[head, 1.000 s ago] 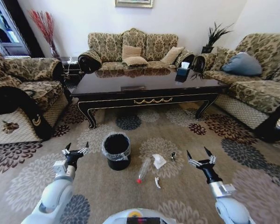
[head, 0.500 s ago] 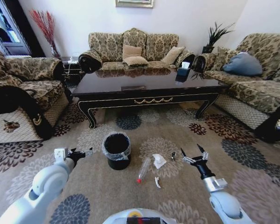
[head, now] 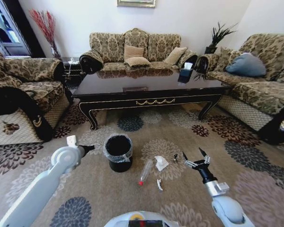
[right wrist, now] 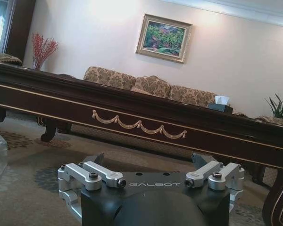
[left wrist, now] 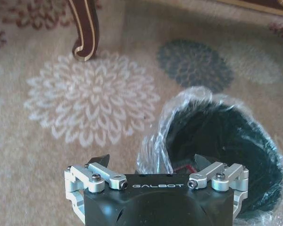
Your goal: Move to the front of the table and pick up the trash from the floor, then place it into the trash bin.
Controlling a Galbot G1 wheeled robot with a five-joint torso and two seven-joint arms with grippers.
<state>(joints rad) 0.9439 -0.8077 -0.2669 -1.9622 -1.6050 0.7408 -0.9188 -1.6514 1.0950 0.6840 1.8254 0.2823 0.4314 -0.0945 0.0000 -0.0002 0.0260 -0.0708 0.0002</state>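
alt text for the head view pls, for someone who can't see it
Trash lies on a patterned carpet: a crushed bottle, a paper wad and scraps, right of a lined black bin. The open left gripper is beside the bin, the open right gripper right of the trash; a dark table stands beyond.

Head view overlooks floor, wrist views low, sharing table (head: pixel 146 90)

A furnished living room in a home: a patterned sofa (head: pixel 132 47) stands against the far wall, flanked by matching armchairs (head: pixel 23 90) and a second sofa (head: pixel 260 80). A dark coffee table (head: pixel 146 87) with gold trim sits on a floral carpet (head: pixel 255 156). A framed painting (right wrist: pixel 162 37) hangs on the wall, beside a potted plant (head: pixel 217 37) and red dried stems (head: pixel 45 26).
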